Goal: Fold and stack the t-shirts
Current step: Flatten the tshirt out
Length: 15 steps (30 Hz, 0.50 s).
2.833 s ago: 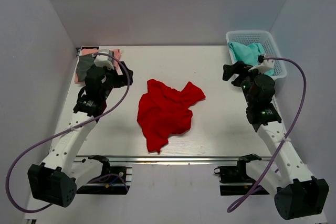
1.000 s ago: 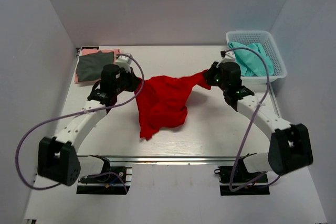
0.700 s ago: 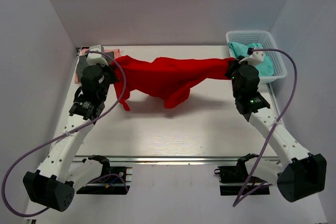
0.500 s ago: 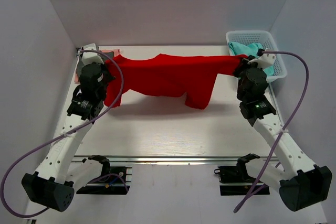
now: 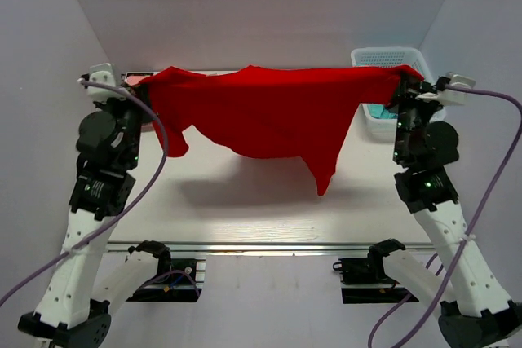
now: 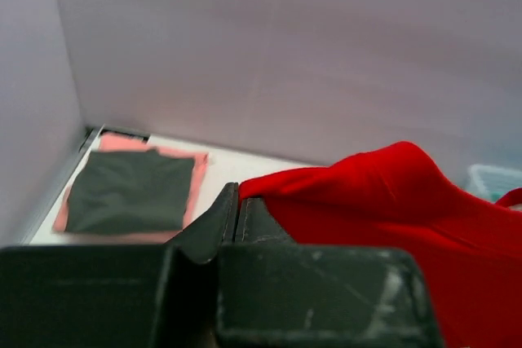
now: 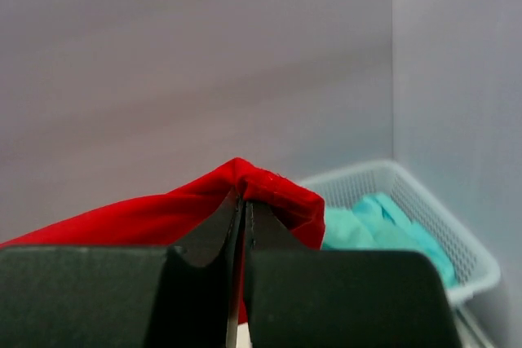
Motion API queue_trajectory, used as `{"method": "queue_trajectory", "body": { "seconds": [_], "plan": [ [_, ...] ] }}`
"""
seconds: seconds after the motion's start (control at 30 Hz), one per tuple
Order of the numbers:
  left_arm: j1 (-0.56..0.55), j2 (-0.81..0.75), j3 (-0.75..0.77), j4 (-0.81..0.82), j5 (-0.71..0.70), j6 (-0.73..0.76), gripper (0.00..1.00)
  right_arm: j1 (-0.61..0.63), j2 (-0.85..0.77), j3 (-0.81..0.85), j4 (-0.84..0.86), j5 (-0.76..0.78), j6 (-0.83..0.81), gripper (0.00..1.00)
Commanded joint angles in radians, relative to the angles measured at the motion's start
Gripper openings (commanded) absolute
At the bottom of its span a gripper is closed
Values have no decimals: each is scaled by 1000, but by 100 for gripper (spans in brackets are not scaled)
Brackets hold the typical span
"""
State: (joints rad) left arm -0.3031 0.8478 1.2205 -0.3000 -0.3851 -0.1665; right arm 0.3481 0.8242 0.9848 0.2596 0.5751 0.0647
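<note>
While both arms stand raised at the two sides of the white table (image 5: 245, 213), we see the bright red short-sleeved t-shirt of soft fabric (image 5: 269, 112) stretched between them in the air above the table top. The left gripper (image 6: 237, 205) has its two black fingers pressed together on one end of the red cloth. In the left wrist view the fabric comes out right at the fingertips, and we see no gap between them. The right gripper (image 7: 243, 205) is closed in the same way on the other end, with a small fold of red cloth standing up over its tips.

In the top view the upper edge of the shirt runs almost level from one gripper to the other, and the rest hangs down like a sheet. The longest part hangs to the right of the middle, and a shorter flap hangs near the left side. Its shadow lies on the table below.

In the far left corner of the table, a folded dark grey t-shirt (image 6: 130, 191) lies flat on a folded salmon pink t-shirt (image 6: 122, 142), which shows as a border around it. In the far right corner stands a white plastic lattice basket (image 5: 387, 58) with a crumpled teal cloth (image 7: 383, 226) inside.
</note>
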Motion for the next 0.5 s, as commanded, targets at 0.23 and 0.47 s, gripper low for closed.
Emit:
{"method": "queue_trajectory", "body": {
  "seconds": [0.23, 0.47],
  "plan": [
    [16, -159, 166, -5, 182, 100, 0, -18, -102, 253, 15, -90, -151, 0],
    [16, -223, 228, -53, 325, 81, 0, -18, -134, 382, -138, -251, -120, 0]
  ]
}}
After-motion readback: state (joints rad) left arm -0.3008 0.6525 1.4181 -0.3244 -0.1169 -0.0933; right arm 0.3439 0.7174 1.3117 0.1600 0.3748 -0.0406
